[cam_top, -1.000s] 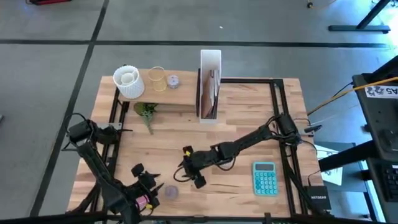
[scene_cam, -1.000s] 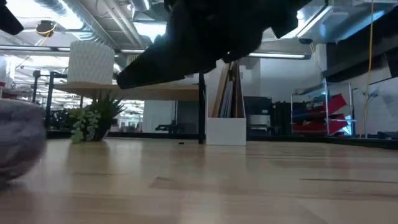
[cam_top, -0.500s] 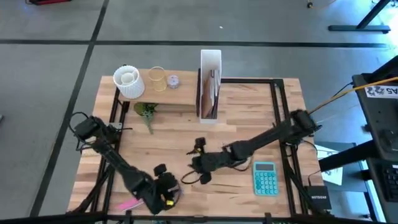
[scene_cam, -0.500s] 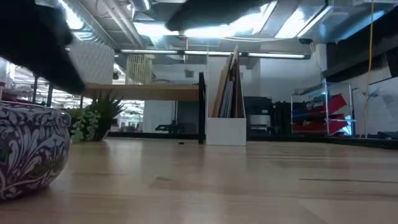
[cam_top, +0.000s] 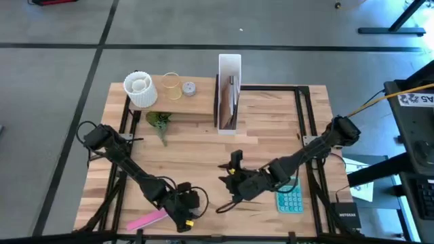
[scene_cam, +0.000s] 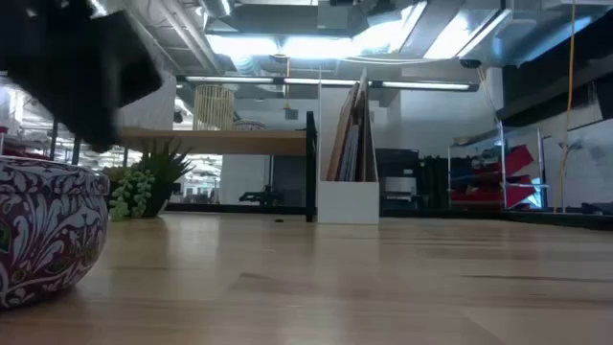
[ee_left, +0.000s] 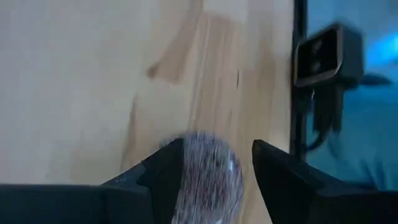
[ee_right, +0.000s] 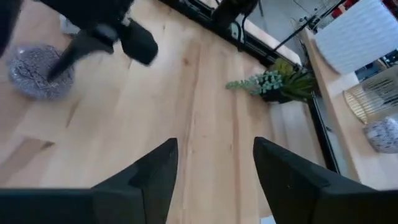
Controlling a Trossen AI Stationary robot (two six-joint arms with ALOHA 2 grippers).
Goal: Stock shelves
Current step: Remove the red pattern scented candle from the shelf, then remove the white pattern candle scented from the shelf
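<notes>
The shelf (cam_top: 178, 102) at the far left carries a white pot (cam_top: 140, 89), a wire cup (cam_top: 171, 85) and a small bowl (cam_top: 188, 87). The white file box (cam_top: 229, 91) stands to its right. A patterned bowl (ee_left: 208, 180) sits on the table near the front edge, also in the low view (scene_cam: 43, 230). My left gripper (cam_top: 184, 207) hovers open just above it, one finger on each side in the left wrist view. My right gripper (cam_top: 229, 177) is open over mid-table with nothing between its fingers (ee_right: 211, 180).
A small green plant (cam_top: 159, 122) stands on the table in front of the shelf. A teal calculator (cam_top: 293, 198) lies at the near right, partly under my right arm. A pink oblong thing (cam_top: 146, 220) lies by the front edge, left of the bowl.
My left gripper has swung along the near edge toward the table's right and come over the patterned bowl, uncovering the pink thing. My right gripper has drawn back toward the table's right, away from the left arm.
</notes>
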